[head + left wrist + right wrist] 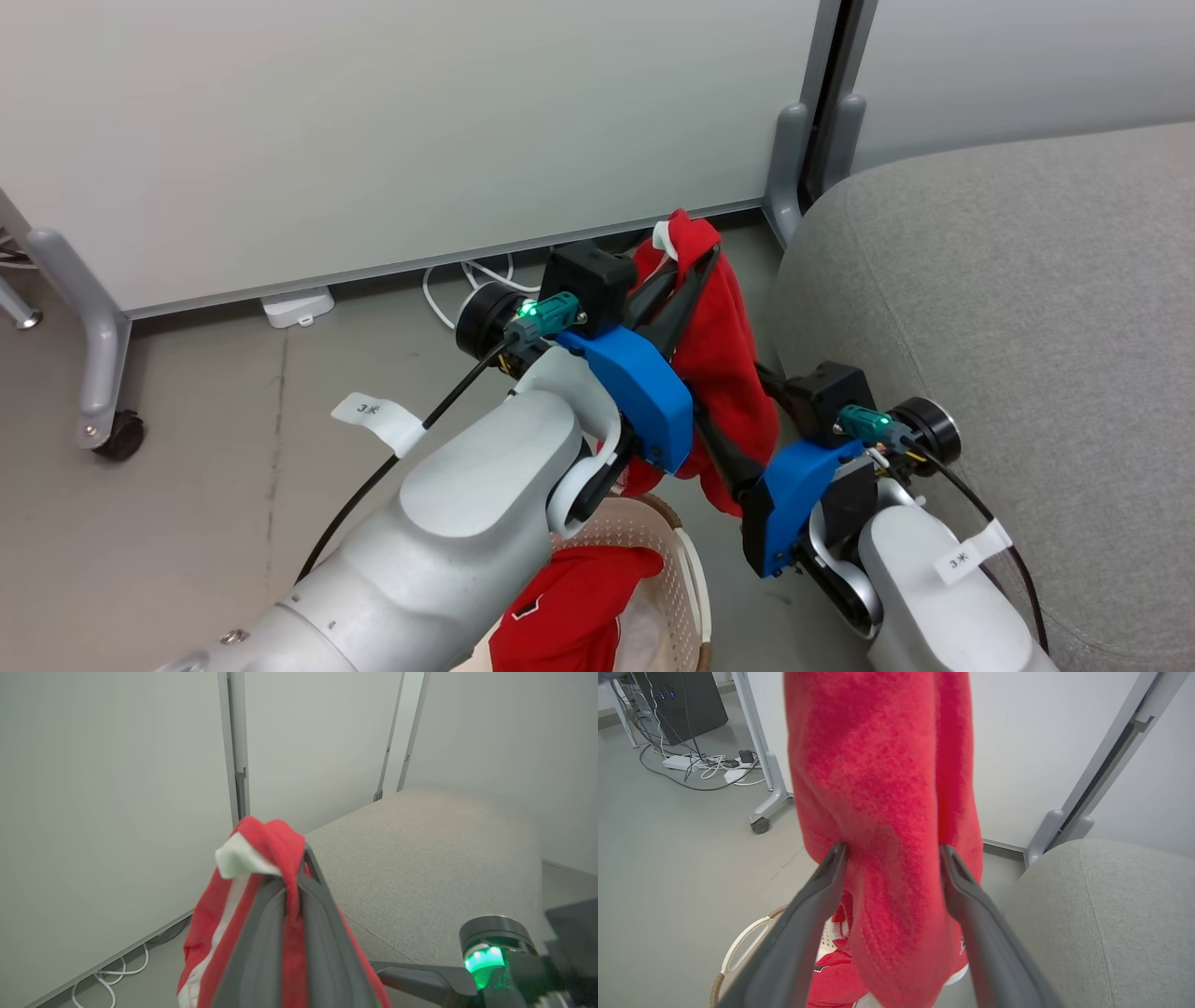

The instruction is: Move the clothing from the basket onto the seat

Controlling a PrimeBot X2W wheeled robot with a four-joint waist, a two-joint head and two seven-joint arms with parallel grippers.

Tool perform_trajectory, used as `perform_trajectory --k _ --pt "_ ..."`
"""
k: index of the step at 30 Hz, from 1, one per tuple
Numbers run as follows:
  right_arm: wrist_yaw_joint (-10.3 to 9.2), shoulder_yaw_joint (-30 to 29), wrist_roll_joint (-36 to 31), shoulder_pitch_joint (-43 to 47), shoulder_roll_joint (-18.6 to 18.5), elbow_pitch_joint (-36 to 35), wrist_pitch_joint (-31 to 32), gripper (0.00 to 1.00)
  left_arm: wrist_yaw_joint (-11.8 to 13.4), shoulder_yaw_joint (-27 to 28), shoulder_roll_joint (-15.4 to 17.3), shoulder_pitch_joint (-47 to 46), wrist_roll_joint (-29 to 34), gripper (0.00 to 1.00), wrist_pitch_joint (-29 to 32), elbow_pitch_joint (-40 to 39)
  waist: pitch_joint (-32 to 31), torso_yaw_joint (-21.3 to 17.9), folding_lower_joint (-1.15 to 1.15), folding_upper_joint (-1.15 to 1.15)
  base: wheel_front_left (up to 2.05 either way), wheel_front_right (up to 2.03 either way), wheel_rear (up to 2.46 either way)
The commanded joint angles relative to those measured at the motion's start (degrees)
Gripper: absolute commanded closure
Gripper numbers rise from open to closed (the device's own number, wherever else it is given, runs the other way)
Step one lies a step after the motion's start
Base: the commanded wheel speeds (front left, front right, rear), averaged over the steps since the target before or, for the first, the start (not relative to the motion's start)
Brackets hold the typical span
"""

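I see my left gripper clamped on a red garment, which hangs above the basket at 6 o'clock. The fingers of my right gripper stand apart around it. A second garment lies in the basket; the seat is at 3 o'clock

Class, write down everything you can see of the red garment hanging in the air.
The hanging garment is bright red, fleecy fabric with white trim. The left gripper has its jaws shut on the bunched top, so it droops near the basket and seat. The open right gripper brackets its lower part.
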Motion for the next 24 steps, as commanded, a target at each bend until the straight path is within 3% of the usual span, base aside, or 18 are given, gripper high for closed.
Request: perform_trajectory --k 1,2,3,17,23,24 --pt "0.03 0.4 0.5 -1.4 -0.2 0.6 -0.2 0.2 0.1 -0.2 0.1 -1.2 -0.5 1.0 -0.3 -0.1 -0.1 0.1 0.0 0.0 0.0 0.0 0.0" --pt "0.03 0.7 0.9 -1.9 -0.2 1.1 -0.6 0.51 0.2 -0.5 0.1 -1.3 -0.7 1.0 -0.4 -0.2 -0.1 0.2 0.0 0.0 0.0 0.0 0.0" --pt "0.03 1.2 1.0 -2.4 -0.2 1.6 -0.9 1.0 0.2 -0.8 0.1 -1.4 -0.9 1.0 -0.4 -0.1 -0.1 0.3 0.0 0.0 0.0 0.0 0.0" --pt "0.03 4.1 3.9 -3.7 -0.2 7.3 -3.0 1.0 0.9 -3.3 0.1 -1.7 -3.7 1.0 -1.0 1.5 -1.0 0.4 0.0 0.0 0.0 0.0 0.0" --pt "0.03 4.2 4.0 -3.9 -0.2 8.1 -3.3 1.0 1.2 -4.2 0.1 -1.8 -4.7 0.72 -1.0 1.9 -1.3 0.1 0.0 0.0 0.0 0.0 0.0" --pt "0.03 4.3 4.0 -3.9 -0.2 8.2 -3.3 1.0 1.2 -4.3 0.1 -1.8 -4.9 0.63 -1.0 2.0 -1.3 0.0 0.0 0.0 0.0 0.0 0.0"
